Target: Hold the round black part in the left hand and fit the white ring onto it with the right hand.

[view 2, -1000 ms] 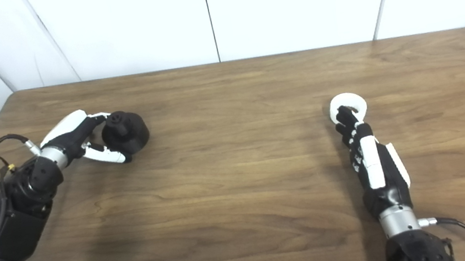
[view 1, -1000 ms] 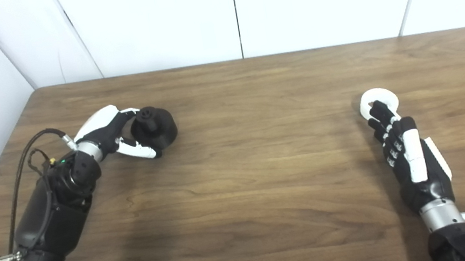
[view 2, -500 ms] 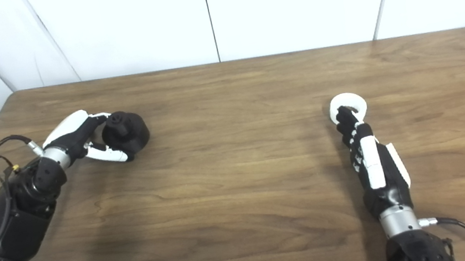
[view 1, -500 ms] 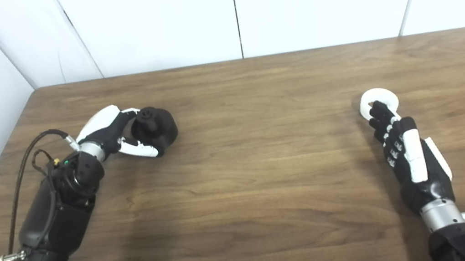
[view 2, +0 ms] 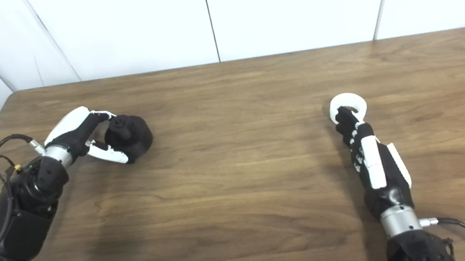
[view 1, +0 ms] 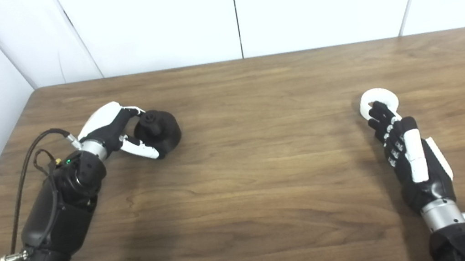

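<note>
Wooden table point(view 1: 256, 168): round black part point(view 1: 158, 132) at 9 o'clock, left hand point(view 1: 115, 129) curled around it, gripping. White ring point(view 1: 378, 101) at 3 o'clock; right hand point(view 1: 406, 155) fingertips rest on it, grip unclear.

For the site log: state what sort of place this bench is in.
Probably a robot test or lab bench, not a home: a bare wooden table set against plain white wall panels, holding only a round black part and a white ring, each at a robot hand.

No text, label or number can be read anywhere (nothing legible).
</note>
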Tool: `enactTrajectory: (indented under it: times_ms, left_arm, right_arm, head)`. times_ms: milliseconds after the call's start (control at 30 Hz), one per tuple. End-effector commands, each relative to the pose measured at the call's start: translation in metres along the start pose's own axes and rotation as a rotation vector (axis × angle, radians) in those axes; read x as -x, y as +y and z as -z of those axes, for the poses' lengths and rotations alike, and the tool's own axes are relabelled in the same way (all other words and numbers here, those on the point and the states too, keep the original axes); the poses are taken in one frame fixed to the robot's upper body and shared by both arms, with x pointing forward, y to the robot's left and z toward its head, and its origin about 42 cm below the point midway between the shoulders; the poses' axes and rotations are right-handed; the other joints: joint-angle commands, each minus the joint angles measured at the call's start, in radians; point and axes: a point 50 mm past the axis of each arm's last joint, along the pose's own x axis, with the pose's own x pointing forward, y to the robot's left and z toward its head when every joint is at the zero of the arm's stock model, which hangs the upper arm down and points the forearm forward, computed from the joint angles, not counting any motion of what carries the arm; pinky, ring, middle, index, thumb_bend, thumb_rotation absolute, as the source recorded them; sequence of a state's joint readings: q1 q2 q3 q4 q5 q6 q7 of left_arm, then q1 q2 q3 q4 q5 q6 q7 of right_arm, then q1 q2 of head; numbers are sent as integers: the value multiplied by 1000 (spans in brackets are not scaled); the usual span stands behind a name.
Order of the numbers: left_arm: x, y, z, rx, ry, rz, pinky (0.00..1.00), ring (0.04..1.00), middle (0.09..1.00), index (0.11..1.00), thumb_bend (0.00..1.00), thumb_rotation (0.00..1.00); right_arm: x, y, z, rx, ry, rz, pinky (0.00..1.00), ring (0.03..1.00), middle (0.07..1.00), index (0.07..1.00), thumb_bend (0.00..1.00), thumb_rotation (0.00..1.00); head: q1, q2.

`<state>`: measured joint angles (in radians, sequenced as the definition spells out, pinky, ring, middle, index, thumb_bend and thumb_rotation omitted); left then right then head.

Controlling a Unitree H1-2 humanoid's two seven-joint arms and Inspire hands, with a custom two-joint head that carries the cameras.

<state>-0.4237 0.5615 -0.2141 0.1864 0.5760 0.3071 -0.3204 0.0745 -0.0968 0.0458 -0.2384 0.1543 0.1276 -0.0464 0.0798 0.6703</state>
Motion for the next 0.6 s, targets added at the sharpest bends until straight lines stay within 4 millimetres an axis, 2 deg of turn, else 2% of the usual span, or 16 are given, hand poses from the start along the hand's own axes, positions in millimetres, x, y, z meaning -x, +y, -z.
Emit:
enactTrajectory:
  times_ms: [0, 367, 567]
  left_arm:
    - [-2, 26, -6, -20, -16, -80, 875, 985, 900, 672, 795, 313]
    - [1, 21, -5, -29, -26, -72, 862, 978, 904, 653, 770, 328]
    - [3, 19, -5, -7, -26, -63, 870, 985, 906, 649, 750, 281]
  right_arm:
    - [11, 7, -2, -44, -35, 9, 1000, 945, 929, 907, 650, 1000]
    - [11, 6, -3, -42, -34, 2, 1000, 947, 935, 914, 657, 1000]
    - [11, 6, -3, -37, -28, 1, 1000, 953, 936, 915, 672, 1000]
  head:
    - [0, 2]
    - [2, 5]
    - [1, 5]
